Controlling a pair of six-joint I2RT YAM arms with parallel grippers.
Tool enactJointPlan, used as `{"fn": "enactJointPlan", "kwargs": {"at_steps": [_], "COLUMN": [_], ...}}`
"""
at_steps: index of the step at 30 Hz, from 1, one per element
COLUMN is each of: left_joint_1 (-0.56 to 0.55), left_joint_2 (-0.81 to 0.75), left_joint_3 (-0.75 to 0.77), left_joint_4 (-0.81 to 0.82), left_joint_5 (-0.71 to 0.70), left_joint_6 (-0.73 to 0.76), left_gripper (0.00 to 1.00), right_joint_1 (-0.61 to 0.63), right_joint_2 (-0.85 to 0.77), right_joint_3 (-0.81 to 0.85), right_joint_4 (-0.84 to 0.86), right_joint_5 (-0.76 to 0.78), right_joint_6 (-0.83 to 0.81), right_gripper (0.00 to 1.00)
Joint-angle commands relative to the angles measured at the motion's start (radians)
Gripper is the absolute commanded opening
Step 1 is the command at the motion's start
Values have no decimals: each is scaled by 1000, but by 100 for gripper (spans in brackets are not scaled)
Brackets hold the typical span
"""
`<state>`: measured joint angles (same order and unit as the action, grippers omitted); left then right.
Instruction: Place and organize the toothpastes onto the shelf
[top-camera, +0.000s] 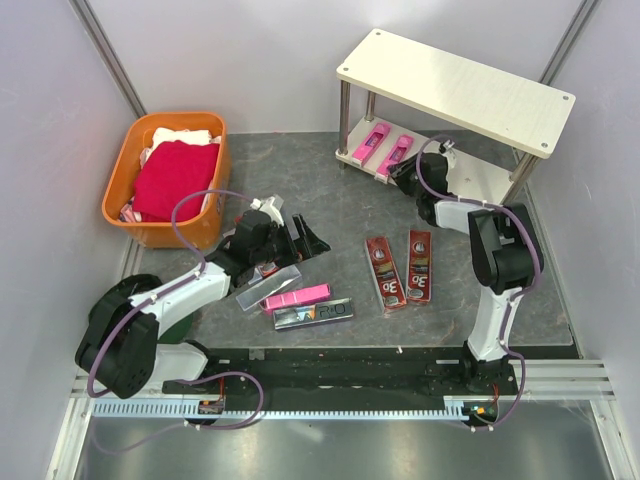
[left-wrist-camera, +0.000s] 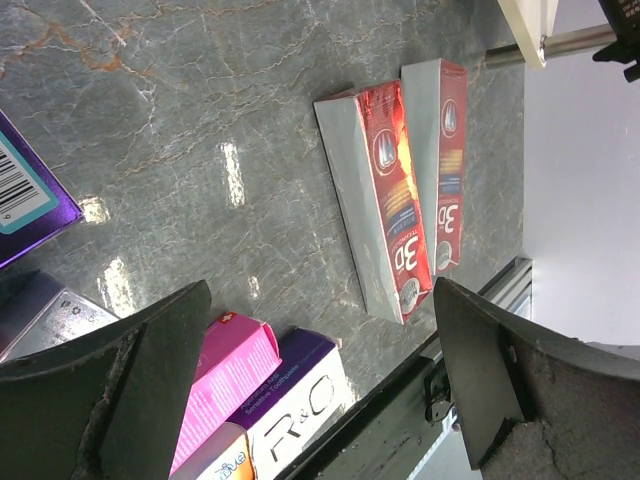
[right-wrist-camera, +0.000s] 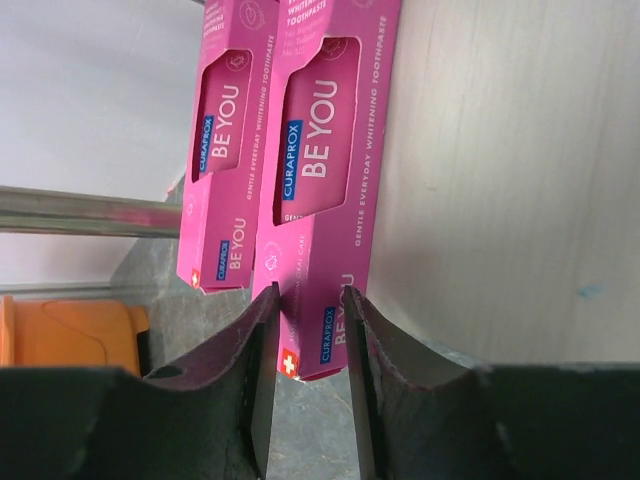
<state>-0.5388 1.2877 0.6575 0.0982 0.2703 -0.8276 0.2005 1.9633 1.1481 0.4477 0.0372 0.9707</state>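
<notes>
While the pink carton (top-camera: 395, 155) (right-wrist-camera: 325, 180) lies flat on the lower board of the shelf (top-camera: 455, 90) (right-wrist-camera: 500, 180), the right gripper (top-camera: 405, 172) (right-wrist-camera: 308, 300) has its 2 jaws drawn narrow at the carton's near end, with a gap narrower than the carton. A second pink carton (top-camera: 368, 143) (right-wrist-camera: 225, 150) lies just beside it on the same board, parallel, on the side toward the basket. The shelf's top board is bare.

The other cartons lie on the table (top-camera: 300, 180). 2 dark red cartons (top-camera: 385, 272) (left-wrist-camera: 395, 200) sit side by side near the middle, well apart from the shelf. To their left is a loose cluster: a third pink carton (top-camera: 297, 296) (left-wrist-camera: 225, 390), a silver-grey carton (top-camera: 268, 285) touching it, and a carton marked R.O (top-camera: 312, 313) (left-wrist-camera: 300, 395) just in front. The left wrist view also shows the corner of a purple carton (left-wrist-camera: 25, 190).

The left gripper (top-camera: 305, 235) (left-wrist-camera: 320, 290) hangs over this cluster with its jaws spread wide and nothing between them.

At the far left stands an orange basket (top-camera: 125, 215) holding red and white cloths (top-camera: 175, 178).
</notes>
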Motion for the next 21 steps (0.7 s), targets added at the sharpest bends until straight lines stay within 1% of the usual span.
{"fn": "enactJointPlan", "kwargs": {"at_steps": [1, 9, 11, 21], "left_joint_1": [2, 2, 0, 0], "left_joint_2": [-28, -41, -45, -25], "left_joint_3": [-10, -18, -21, -18], "left_joint_4": [9, 3, 3, 3], "left_joint_5": [-11, -8, -9, -11], "left_joint_6": [36, 30, 28, 24], "left_gripper": [99, 99, 99, 99], "right_joint_1": [-1, -1, -1, 4], "right_joint_2": [49, 164, 183, 209], "right_joint_3": [73, 228, 252, 257], "right_joint_4": [14, -39, -46, -44], "right_joint_5": [0, -34, -63, -143], "right_joint_6": [23, 14, 11, 3], "right_gripper": [37, 37, 36, 36]}}
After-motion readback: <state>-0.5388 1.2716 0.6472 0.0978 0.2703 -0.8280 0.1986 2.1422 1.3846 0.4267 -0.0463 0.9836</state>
